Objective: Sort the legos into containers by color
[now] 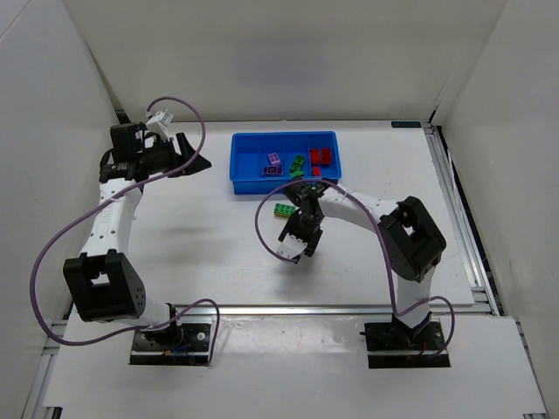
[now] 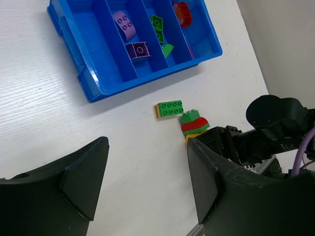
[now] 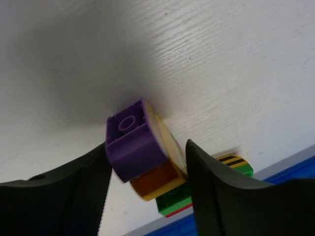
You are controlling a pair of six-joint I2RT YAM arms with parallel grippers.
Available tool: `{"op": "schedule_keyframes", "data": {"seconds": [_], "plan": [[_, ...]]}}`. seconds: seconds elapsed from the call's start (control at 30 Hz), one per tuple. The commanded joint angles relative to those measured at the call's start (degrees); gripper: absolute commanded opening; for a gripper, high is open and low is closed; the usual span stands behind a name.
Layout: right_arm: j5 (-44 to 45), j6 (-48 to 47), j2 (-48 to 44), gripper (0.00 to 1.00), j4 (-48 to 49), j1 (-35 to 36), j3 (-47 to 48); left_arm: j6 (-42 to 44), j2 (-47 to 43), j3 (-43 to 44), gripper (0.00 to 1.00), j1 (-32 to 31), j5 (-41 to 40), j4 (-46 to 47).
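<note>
Sitting between the right fingers is a purple lego joined to a yellow and orange piece, low over the worktop on the near side of the blue tray. The fingers flank it closely, but I cannot tell whether they press on it. Behind it, a green-and-red stack is half cut off by those fingers. A flat green lego lies on the worktop just in front of the tray, whose compartments hold purple, green and red pieces. The right arm reaches in bent, wrist angled down. The left fingers, spread wide and empty, hover left of the tray.
</note>
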Motion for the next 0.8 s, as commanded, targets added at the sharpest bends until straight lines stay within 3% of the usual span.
{"op": "schedule_keyframes", "data": {"seconds": [0.0, 0.13, 0.33, 0.4, 0.47, 0.57, 0.63, 0.67, 0.73, 0.77], "plan": [[1.22, -34.58, 0.74, 0.59, 2.4, 0.48, -1.99, 0.03, -3.13, -0.02, 0.76, 0.46, 1.11, 1.36], [0.52, -32.39, 0.3, 0.38, 4.24, 1.27, -3.39, -0.15, -3.4, -0.63, 0.76, 0.46, 1.28, 1.36], [-4.55, -22.48, -5.66, 0.2, 3.19, 3.9, -3.84, -0.33, -5.76, -2.21, 0.76, 0.46, 2.34, 2.59], [-6.68, -12.04, -7.78, 0.09, 3.46, 5.57, -2.79, -0.94, -6.64, -3.27, 0.76, 0.46, 2.69, 2.94], [-8.61, -1.76, -10.07, 0.04, 3.02, 7.07, 1.68, -1.38, -9.27, -5.28, 0.75, 0.46, 3.04, 3.47], [-8.97, 24.54, -11.92, 0.03, 3.98, 7.87, 8.62, -3.13, -14.19, -9.31, 0.75, 0.46, 3.31, 4.86], [-7.49, 35.67, -12.01, 0.02, 5.13, 7.35, 14.84, -5.14, -17.18, -11.96, 0.75, 0.46, 2.96, 6.44], [-7.39, 48.78, -11.66, 0.02, 5.47, 6.65, 17.23, -5.77, -20.59, -13.45, 0.75, 0.46, 2.95, 8.37], [-7.74, 61.07, -10.26, 0.0, 4.43, 3.22, 24.15, -7.35, -23.68, -17.84, 0.76, 0.38, 3.04, 10.05], [-9.66, 72.44, -9.55, 0.0, 3.47, 0.17, 26.29, -7.7, -26.92, -20.82, 0.76, 0.29, 4.43, 12.58]]}}
